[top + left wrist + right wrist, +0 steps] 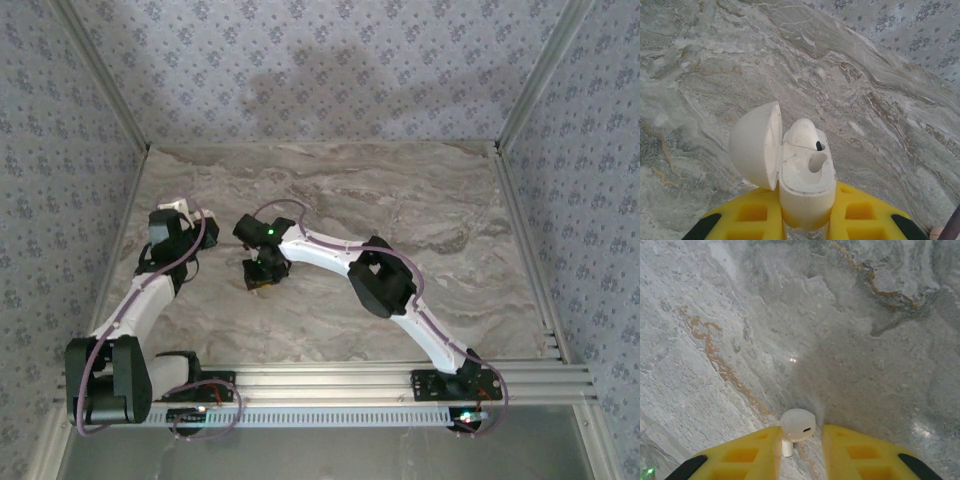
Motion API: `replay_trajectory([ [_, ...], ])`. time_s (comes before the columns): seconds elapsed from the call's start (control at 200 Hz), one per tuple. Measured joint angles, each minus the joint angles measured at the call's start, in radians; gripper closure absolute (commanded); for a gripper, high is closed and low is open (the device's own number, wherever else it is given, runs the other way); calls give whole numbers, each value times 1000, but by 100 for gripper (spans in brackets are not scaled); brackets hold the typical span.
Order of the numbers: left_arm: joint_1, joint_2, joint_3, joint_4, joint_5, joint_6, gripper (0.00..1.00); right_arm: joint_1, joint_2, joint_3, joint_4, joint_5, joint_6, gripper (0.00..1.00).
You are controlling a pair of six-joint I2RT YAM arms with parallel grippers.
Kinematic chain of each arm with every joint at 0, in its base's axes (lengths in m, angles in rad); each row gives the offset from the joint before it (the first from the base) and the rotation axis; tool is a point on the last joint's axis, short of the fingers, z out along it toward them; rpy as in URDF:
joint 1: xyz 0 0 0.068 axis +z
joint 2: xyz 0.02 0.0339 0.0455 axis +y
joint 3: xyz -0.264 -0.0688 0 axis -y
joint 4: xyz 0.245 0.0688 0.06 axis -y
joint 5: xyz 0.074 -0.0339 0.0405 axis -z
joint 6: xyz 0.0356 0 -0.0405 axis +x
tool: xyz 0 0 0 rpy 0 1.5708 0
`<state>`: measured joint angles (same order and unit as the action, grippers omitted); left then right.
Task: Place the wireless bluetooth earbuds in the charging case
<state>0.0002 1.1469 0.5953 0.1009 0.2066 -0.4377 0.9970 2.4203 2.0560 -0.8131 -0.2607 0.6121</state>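
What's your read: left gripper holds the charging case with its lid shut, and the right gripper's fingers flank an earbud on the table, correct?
Not quite: the lid is open, not shut. The left wrist view shows it swung aside on the charging case in the left gripper. The rest stands: the fingers of the right gripper flank an earbud on the table.

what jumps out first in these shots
A glossy white plastic charging case sits clamped in the left claw, lid flipped open, one white earbud seated, the other slot empty. A second small white earbud lies on the grey marble table between the open yellow fingers of the right claw.
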Motion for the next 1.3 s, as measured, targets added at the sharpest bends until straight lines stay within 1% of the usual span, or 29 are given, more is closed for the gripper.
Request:
replay_trajectory([
  [0.09, 0, -1, 0, -1, 7, 3, 84, -1, -4, -12, 4, 6, -3, 75],
  [0.225, 0, -2, 0, -2, 11, 10, 84, -8, -43, -77, 30, 14, -13, 75],
  [0.38, 0, -11, 0, -14, 11, 14, 84, -32, -115, -190, 25, 33, -34, 75],
  [0.605, -3, -13, 0, -22, 12, 22, 84, -74, -240, -378, -37, 57, -81, 73],
  [0.695, -16, -13, 0, -22, 11, 22, 84, -95, -282, -440, -69, 62, -101, 70],
  [0.77, -36, -13, 0, -22, 11, 21, 84, -115, -306, -472, -103, 65, -115, 65],
  [0.859, -59, -13, 0, -21, 10, 21, 84, -134, -323, -477, -143, 71, -134, 59],
  [0.909, -67, -13, 0, -21, 10, 21, 84, -140, -334, -476, -160, 71, -135, 58],
  [1.299, -75, -13, 0, -21, 6, 28, 84, -146, -348, -307, -296, 84, -137, 59],
])
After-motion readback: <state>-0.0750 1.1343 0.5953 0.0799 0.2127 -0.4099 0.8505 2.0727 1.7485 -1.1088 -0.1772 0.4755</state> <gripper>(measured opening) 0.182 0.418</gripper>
